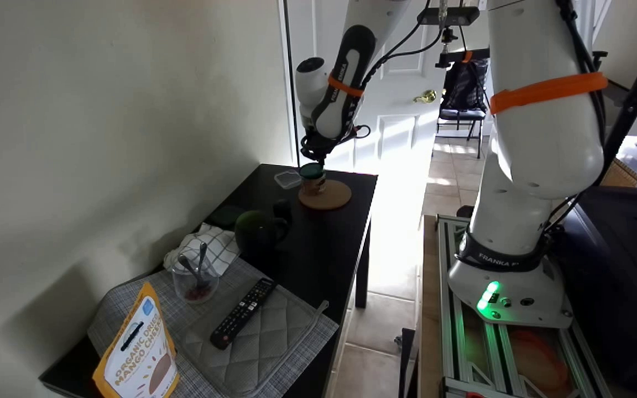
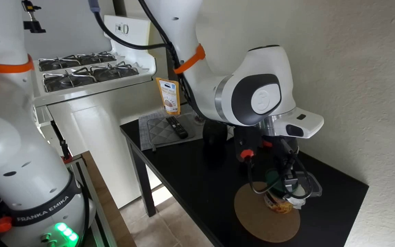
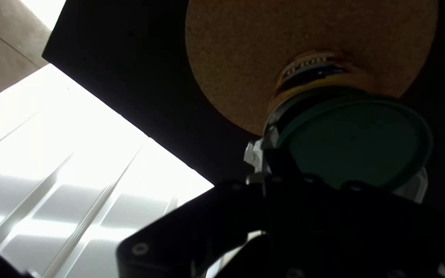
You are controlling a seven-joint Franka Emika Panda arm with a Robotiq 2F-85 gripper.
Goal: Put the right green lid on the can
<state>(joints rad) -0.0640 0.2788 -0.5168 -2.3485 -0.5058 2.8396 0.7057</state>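
Note:
The can (image 1: 313,187) is a small labelled container standing on the flat tan cork disc (image 1: 334,196). The can also shows in an exterior view (image 2: 279,204) and in the wrist view (image 3: 323,75). A dark green lid (image 3: 355,143) lies tilted over the can's top, with a dark gap at the rim; it shows in both exterior views (image 1: 312,170) (image 2: 273,179). My gripper (image 3: 267,170) points down at the lid's edge, fingers close together, and appears shut on that edge. Torn white foil (image 3: 256,154) sticks out beside the fingertips. The contact is very dark.
A clear plastic piece (image 1: 288,178) lies behind the can. A dark green mug (image 1: 256,232), a small dark object (image 1: 282,211) and a dark flat thing (image 1: 225,215) stand nearer the cloth (image 1: 208,246). Cup with spoons (image 1: 196,279), remote (image 1: 244,312) and mango bag (image 1: 140,354) follow. A wall borders the table.

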